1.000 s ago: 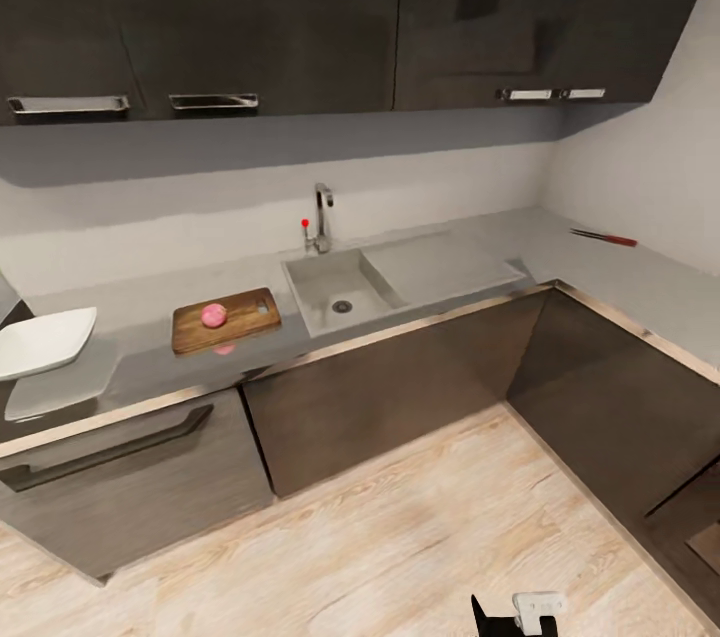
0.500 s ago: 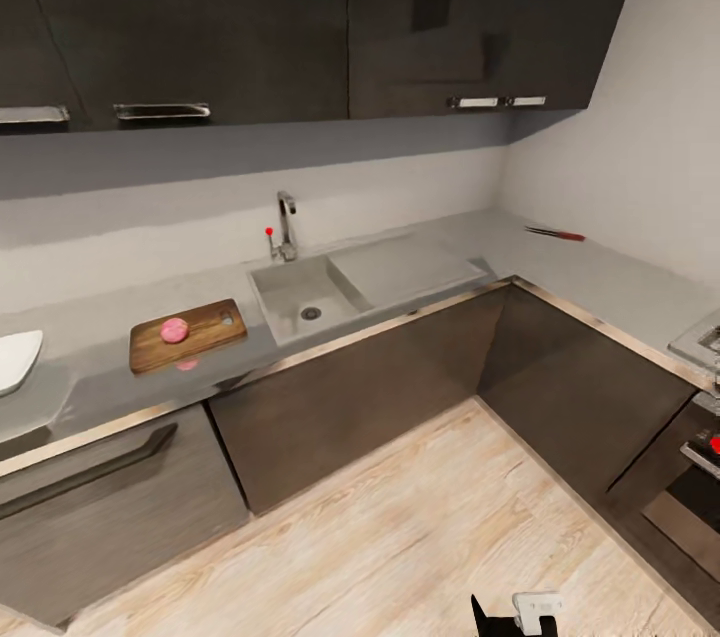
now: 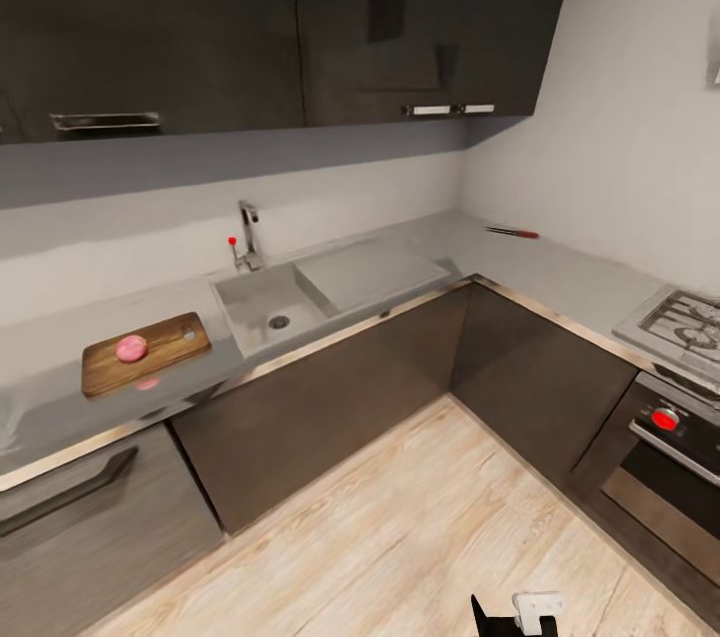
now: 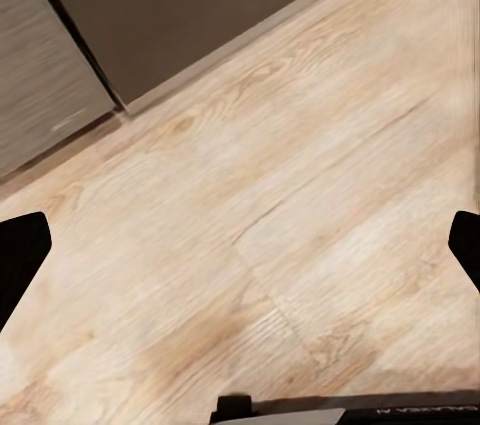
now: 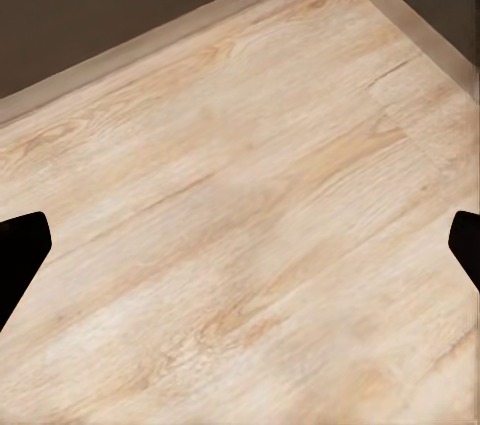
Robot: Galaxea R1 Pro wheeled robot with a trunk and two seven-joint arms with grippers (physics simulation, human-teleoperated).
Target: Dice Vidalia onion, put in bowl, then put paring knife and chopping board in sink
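Onion (image 3: 131, 348) is parked on the board (image 3: 146, 354), knife (image 3: 512, 233) well apart. Both grippers (image 4: 240, 255) (image 5: 240, 255) are spread wide over floor (image 3: 430, 527), nothing held. A roll-off could be caused by bumping.

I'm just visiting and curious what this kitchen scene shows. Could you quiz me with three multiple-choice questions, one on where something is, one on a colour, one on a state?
1. Where is the Vidalia onion?
A. in the sink
B. on the chopping board
C. on the floor

2. What colour is the paring knife's handle?
A. red
B. blue
C. white

3. What does the sink basin hold?
A. the board
B. the knife
C. nothing visible

Answers:
1 B: the Vidalia onion sits on the chopping board.
2 A: the paring knife on the countertop ends in red.
3 C: the sink shows just its drain.
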